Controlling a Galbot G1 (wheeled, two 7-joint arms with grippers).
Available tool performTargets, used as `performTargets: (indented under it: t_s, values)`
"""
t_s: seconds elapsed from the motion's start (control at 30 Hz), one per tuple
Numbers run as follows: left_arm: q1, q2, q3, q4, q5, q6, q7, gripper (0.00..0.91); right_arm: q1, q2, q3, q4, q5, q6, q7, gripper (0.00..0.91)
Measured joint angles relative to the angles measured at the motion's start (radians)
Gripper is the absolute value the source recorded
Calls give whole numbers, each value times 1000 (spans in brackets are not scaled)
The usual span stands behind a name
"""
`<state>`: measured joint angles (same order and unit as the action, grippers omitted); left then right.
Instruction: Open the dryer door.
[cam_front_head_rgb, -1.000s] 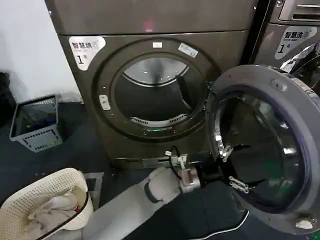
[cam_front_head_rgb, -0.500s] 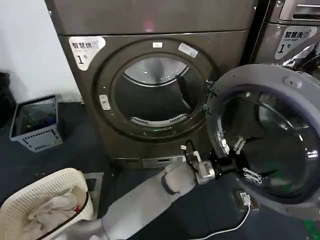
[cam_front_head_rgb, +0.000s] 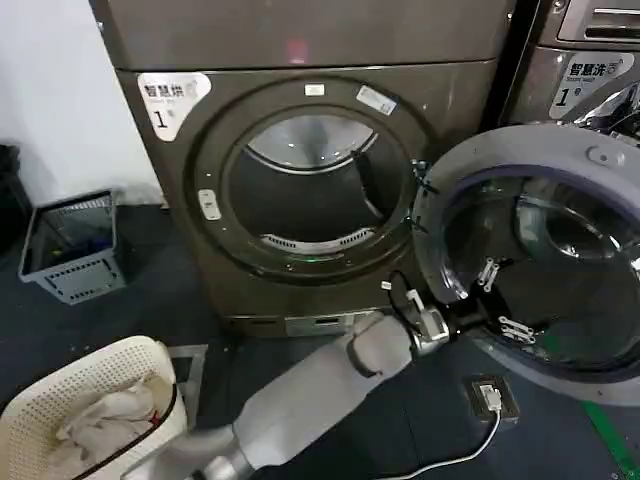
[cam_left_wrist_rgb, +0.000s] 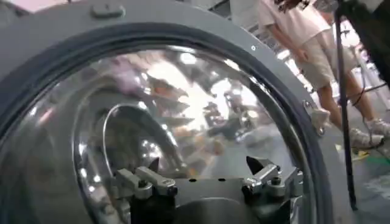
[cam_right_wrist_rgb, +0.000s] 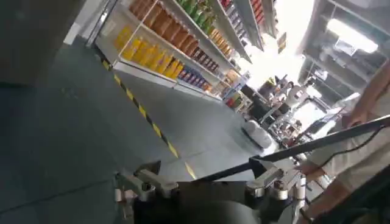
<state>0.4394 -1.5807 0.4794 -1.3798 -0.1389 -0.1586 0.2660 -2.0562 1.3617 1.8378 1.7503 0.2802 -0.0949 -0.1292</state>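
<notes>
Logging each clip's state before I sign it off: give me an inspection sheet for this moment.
Surface: dark floor, nothing spilled.
Job's things: the round dryer door with pale grey plastic inner face and dark glass stands swung wide open on the bronze-brown machine's right; drum opening exposed.
Clutter: white perforated laundry basket holding cloth; grey crate by the wall.
Grippers: left gripper open, fingers spread at the door's inner glass. Right gripper open, facing away toward shop shelves.
Cables: white cable with small box on floor.
Surroundings: neighbouring machine at right.
</notes>
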Motion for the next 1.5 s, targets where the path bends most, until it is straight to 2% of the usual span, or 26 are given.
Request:
performTargets:
  t_s: [0.73,1.27,1.5]
  values:
    - [-4,-28,-10,43,-15,159,-129,907,-3,7,9,10,8,-5,0,907]
    - [-18,-28,-26,66,-28,177,-136,907,-1,16,11,32,17,-13,1,907]
    - [5,-28,-9,18,-43,178,-84,907,0,16,10,45,31,-19,1,907]
